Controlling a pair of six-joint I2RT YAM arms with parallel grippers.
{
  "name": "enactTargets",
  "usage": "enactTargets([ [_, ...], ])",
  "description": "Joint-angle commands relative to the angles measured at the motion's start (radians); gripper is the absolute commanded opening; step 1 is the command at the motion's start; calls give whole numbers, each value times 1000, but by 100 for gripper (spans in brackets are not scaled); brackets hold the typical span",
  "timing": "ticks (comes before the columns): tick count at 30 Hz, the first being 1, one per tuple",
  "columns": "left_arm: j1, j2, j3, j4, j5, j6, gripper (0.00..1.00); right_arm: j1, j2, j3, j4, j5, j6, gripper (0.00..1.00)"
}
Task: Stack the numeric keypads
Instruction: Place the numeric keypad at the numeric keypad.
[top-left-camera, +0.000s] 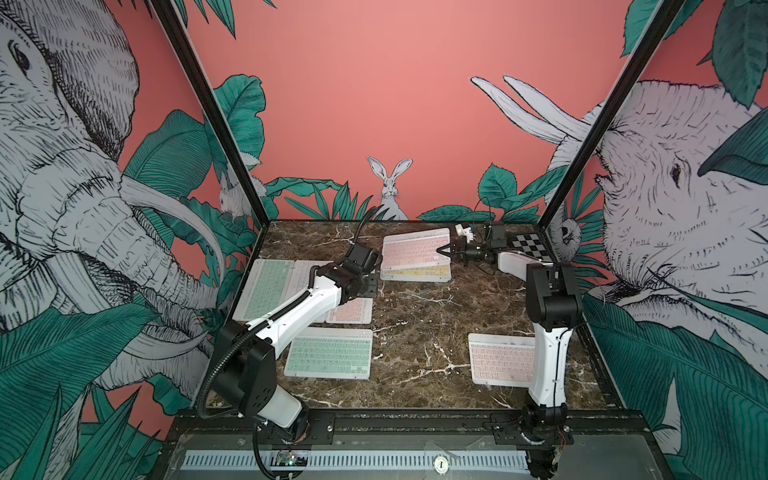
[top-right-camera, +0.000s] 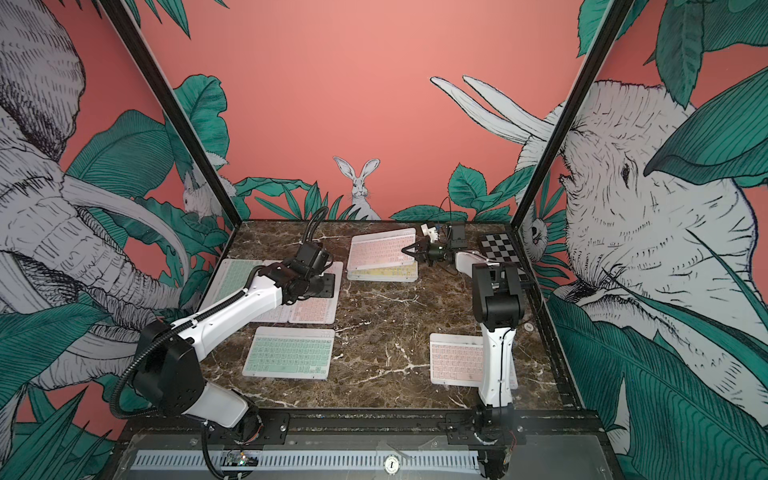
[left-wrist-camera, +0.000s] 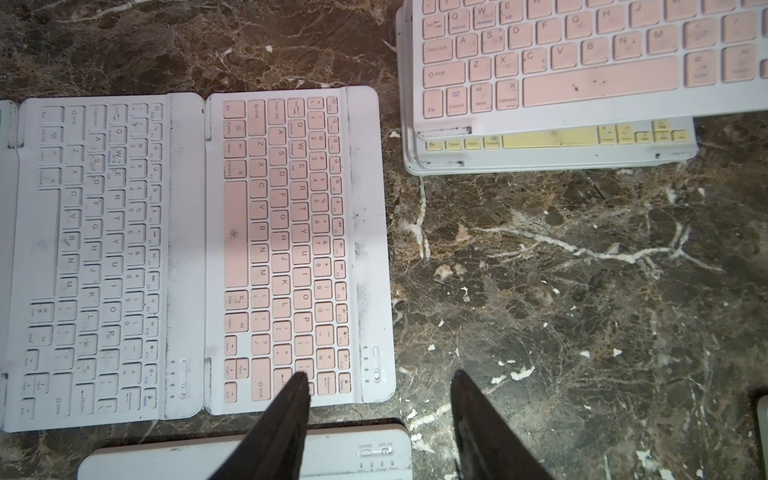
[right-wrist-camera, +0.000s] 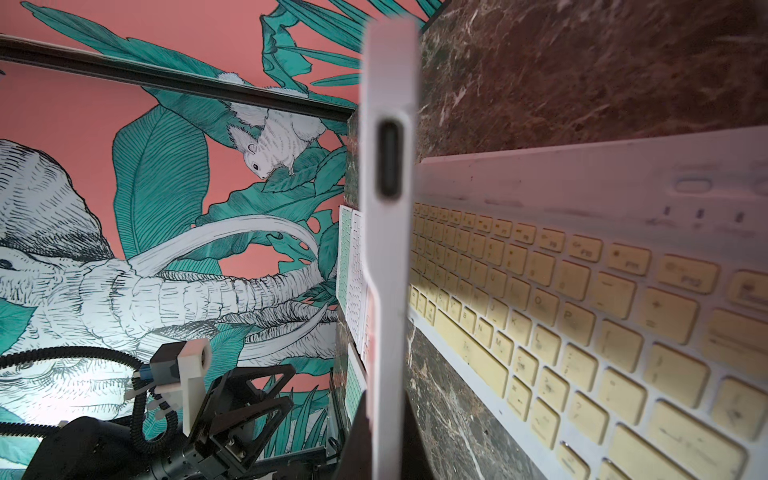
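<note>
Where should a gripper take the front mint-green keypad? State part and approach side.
Probably pinch the front mint-green keypad by its right short edge, coming low over the marble table beside it. It lies flat and thin, so only an edge fits between jaws, and that side looks unobstructed.

Robot lab test cell, not a home. I sit inside black metal frame posts (top-left-camera: 611, 112) and salmon wall panels printed with jungle elephants (top-left-camera: 374, 83). There's a dark brown marble-look tabletop (top-left-camera: 415, 307), a black-and-white checkered board (top-left-camera: 528, 246) and a white slotted cable duct (top-left-camera: 353, 461). My white-and-black left arm (top-left-camera: 303, 305) and right arm (top-left-camera: 548, 361) are mounted on the black front rail (top-left-camera: 415, 419).
</note>
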Motion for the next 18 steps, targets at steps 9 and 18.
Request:
enactTargets([
  [9,6,34,55,-34,13,-3,56,-11,78,87,-29,-83,-35,0],
  [18,6,37,47,-35,8,-6,56,-18,107,91,-62,-79,-55,0],
])
